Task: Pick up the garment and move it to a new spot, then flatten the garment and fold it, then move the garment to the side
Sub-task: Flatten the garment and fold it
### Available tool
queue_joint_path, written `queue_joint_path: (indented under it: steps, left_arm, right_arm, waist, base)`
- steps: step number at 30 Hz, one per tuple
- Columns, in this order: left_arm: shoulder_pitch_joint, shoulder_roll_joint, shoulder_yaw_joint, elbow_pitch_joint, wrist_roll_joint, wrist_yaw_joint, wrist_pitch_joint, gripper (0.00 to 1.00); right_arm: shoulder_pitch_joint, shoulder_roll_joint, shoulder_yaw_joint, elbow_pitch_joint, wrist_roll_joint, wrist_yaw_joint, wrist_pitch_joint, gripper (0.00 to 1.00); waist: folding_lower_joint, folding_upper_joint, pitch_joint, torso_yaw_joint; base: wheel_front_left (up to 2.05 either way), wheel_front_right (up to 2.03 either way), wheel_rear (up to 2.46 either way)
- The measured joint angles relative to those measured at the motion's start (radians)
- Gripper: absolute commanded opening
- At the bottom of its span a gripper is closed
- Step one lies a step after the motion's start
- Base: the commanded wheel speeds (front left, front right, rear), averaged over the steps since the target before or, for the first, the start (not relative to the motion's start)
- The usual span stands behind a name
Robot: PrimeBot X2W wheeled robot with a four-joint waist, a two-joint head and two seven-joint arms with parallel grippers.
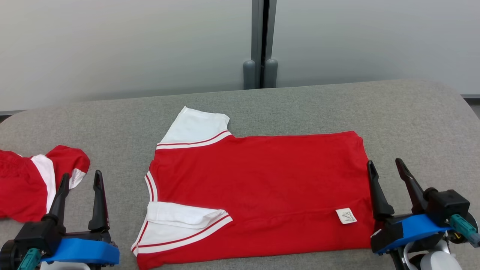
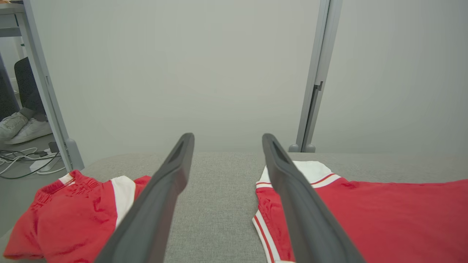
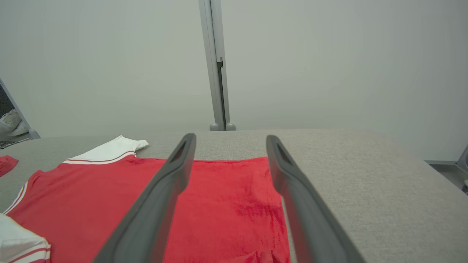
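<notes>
Pale wall panels (image 1: pixel 112 45) close the far side of the scene, joined by a grey post (image 1: pixel 260 45) whose two feet stand just behind the table.

The table (image 1: pixel 300 108), covered in grey fabric, spans the whole width of the head view.

The shirt (image 1: pixel 262 180), red with white sleeves, lies spread flat at the middle of the table, collar end toward the robot's left and hem toward its right. The far sleeve (image 1: pixel 195 129) points away from the robot. The near sleeve (image 1: pixel 180 221) is folded in over the red body.

A second red-and-white garment (image 1: pixel 22 187) lies crumpled at the left edge of the table, apart from the shirt, with bare fabric between them.

The left gripper (image 1: pixel 81 174) stands at the lower left, fingers spread wide and holding nothing. It lies over the bare strip, with the crumpled garment just to its left and the shirt's collar end to its right.

The right gripper (image 1: pixel 384 162) stands at the lower right, fingers likewise spread wide and holding nothing. Its inner finger overlaps the shirt's hem edge and its outer finger is over bare table. Whether either finger touches the cloth cannot be told.

A small white label (image 1: pixel 346 216) lies on the red cloth near the hem, close to the right gripper.

In the left wrist view, a person's white shoes (image 2: pixel 22 126) and some cables (image 2: pixel 22 160) are on the floor beyond the table's left end.
</notes>
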Motion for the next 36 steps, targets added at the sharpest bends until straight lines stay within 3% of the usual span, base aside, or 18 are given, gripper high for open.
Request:
queue_joint_path:
  steps: [20,29,36]
  left_arm:
    - [-0.049,-0.012,0.024,0.077,0.025,-0.054,0.000,1.00]
    - [-0.338,0.105,0.004,0.124,0.028,-0.114,0.060,1.00]
    - [-0.588,0.205,-0.069,0.157,-0.019,-0.132,0.151,1.00]
  right_arm:
    - [-0.005,0.004,-0.014,0.036,-0.012,0.000,0.023,1.00]
    - [-0.196,-0.049,-0.050,0.050,-0.075,0.000,0.060,1.00]
    - [-0.354,-0.068,-0.033,0.069,-0.080,0.000,0.147,1.00]
  waist:
    - [0.0000,0.0000,0.037,0.003]
    - [0.0000,0.0000,0.129,-0.021]
    - [0.0001,0.0000,0.259,-0.068]
  base:
    - [0.00,0.00,0.00]
    - [0.00,0.00,0.00]
    - [0.00,0.00,0.00]
